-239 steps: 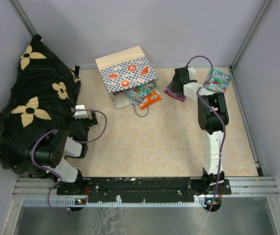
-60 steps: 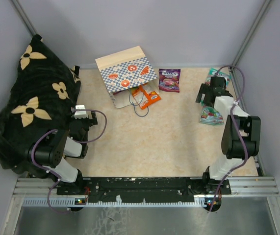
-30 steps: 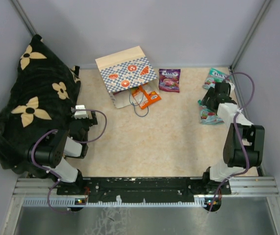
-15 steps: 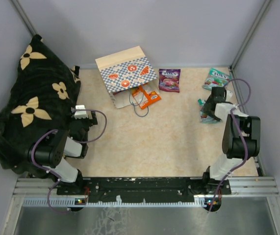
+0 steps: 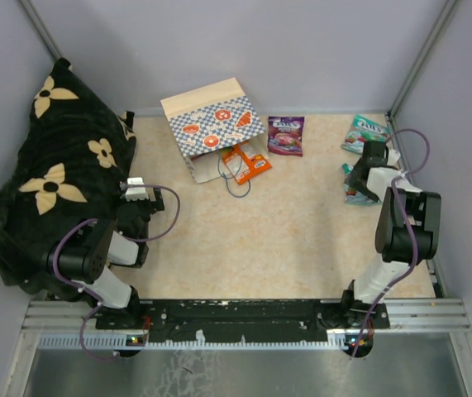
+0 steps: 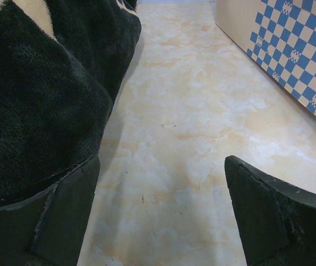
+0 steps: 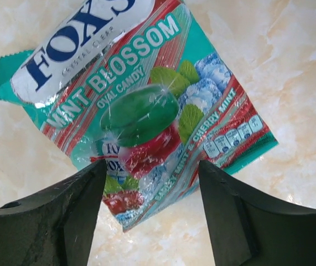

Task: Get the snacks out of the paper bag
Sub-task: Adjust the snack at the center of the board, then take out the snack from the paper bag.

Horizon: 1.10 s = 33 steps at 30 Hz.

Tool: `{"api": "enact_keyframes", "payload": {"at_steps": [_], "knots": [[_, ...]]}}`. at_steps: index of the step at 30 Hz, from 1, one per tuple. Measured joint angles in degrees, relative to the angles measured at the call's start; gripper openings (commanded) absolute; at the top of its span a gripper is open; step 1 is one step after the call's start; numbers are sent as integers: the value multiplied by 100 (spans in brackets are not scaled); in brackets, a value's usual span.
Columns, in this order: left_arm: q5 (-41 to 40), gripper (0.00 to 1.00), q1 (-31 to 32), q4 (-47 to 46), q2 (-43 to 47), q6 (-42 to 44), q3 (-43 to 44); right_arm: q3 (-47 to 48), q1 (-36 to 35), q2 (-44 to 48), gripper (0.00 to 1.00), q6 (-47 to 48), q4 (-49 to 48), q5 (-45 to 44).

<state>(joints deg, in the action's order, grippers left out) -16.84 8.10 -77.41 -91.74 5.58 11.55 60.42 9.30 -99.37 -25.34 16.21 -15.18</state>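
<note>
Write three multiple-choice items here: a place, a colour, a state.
1. Where is the glossy purple candy pouch? A inside the blue-checkered cream paper bag; B on the beige table, right of that bag; C between the left fingers.
2. Main colour of the flat mint-candy pouch below the right fingers? A teal; B yellow; C black.
3. The left fingers are: A shut on a pouch; B open, empty; C shut, empty.
B: it lies beside the bag. A: teal wrapper in the right wrist view. B: bare table shows between them.
</note>
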Motion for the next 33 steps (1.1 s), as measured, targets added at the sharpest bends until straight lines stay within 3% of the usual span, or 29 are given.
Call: {"api": "enact_keyframes", "payload": {"at_steps": [5, 9, 11, 13, 22, 30, 33], "knots": [[0, 100, 0, 0, 0, 0, 0, 24, -647, 560, 77, -197, 278, -328], [0, 100, 0, 0, 0, 0, 0, -898, -1773, 1880, 75, -1014, -1449, 170], [0, 100, 0, 0, 0, 0, 0, -1287, -2070, 2015, 73, -1486, -2238, 509], [0, 100, -2, 0, 0, 0, 0, -1558, -2334, 1775, 72, -2074, -3130, 798], [0, 100, 0, 0, 0, 0, 0, -1626, -3156, -1405, 68, -4822, -6612, 1464], [0, 100, 0, 0, 0, 0, 0, -1008, -3510, -2494, 62, -6078, -7812, 1027], [0, 100, 0, 0, 2, 0, 0, -713, -3591, -2739, 46, -6271, -7868, 881]]}}
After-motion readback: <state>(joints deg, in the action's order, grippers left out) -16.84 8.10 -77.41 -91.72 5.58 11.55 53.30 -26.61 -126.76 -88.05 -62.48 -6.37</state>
